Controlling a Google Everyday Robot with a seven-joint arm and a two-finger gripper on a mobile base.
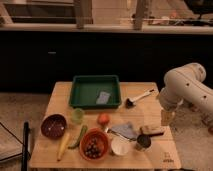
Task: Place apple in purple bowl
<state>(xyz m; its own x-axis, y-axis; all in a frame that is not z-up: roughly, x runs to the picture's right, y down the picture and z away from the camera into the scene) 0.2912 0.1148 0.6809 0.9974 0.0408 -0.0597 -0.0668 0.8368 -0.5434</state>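
Note:
The apple (103, 118), small and red-orange, sits on the wooden table (55, 100) near its middle, just in front of the green tray. The purple bowl (53, 125) stands at the table's left side, empty as far as I can see, about a bowl's width left of the apple. My gripper (167, 118) hangs from the white arm (186, 87) over the table's right edge, well right of the apple and far from the bowl. It holds nothing that I can see.
A green tray (76, 98) with a small card stands at the back. A green cup (77, 115), a banana (63, 145), an orange bowl with berries (94, 144), a white bowl (120, 146), a can (143, 142), a grey cloth (125, 131) and a brush (138, 97) lie around.

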